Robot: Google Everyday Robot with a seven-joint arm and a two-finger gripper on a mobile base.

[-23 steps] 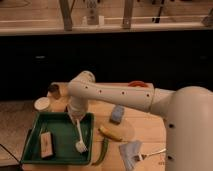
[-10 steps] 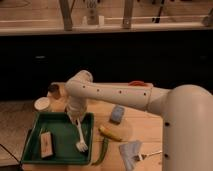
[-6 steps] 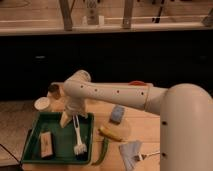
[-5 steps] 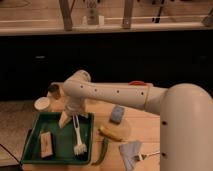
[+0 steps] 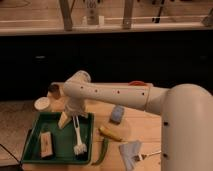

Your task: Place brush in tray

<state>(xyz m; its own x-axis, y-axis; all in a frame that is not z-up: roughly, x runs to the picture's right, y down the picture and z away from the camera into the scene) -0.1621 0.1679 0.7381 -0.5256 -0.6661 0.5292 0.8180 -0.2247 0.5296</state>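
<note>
The hand (image 5: 68, 118) hung over the far part of the tray (image 5: 61, 145); it was parted. The brush (image 5: 77, 134) reached from it into the tray, bristles near the right rim. A tan block (image 5: 46, 145) lay at the tray's left.

The light wooden table (image 5: 145, 122) carries the dark green tray (image 5: 62, 142) at its near left. Just beyond the tray's far left corner stands a small white bowl (image 5: 42, 104). To the right of the tray lie a blue-grey block (image 5: 117, 114), a yellow oblong item (image 5: 109, 133) and a green pepper (image 5: 101, 150), the pepper close to the tray's right rim. A grey cloth (image 5: 131, 150) lies at the near right. The gripper (image 5: 65, 120) hangs over the tray's far part.
</note>
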